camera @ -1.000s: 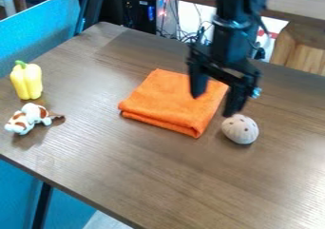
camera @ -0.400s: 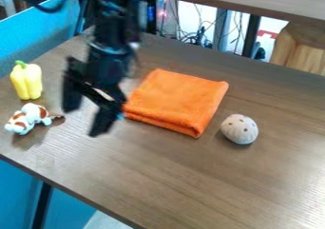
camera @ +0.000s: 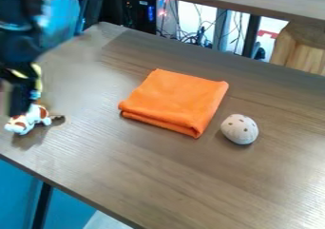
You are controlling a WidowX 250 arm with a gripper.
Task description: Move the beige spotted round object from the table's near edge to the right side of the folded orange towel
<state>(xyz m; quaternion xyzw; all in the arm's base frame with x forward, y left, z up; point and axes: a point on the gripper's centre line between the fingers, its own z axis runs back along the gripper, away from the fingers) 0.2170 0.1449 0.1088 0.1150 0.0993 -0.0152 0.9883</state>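
The black gripper (camera: 10, 99) hangs open at the left edge of the view, one finger in sight, nothing seen held. It covers most of a yellow bell pepper (camera: 38, 83), whose right side shows behind it. Just below the visible finger lies a small white and brown toy animal (camera: 35, 116); whether they touch is unclear. A folded orange cloth (camera: 175, 102) lies flat around the middle of the brown table (camera: 158, 171). To its right sits a pale, rounded object with dark holes (camera: 240, 129).
The table's front edge slants down from the left toward the bottom. Beyond its back edge are cables (camera: 190, 33), a dark computer case (camera: 138, 12) and a wooden box (camera: 301, 50). A blue panel (camera: 60, 16) stands at the upper left.
The gripper has swung left, from above the cloth and pale object, across the table to the pepper and toy animal. The objects on the table have kept their places.
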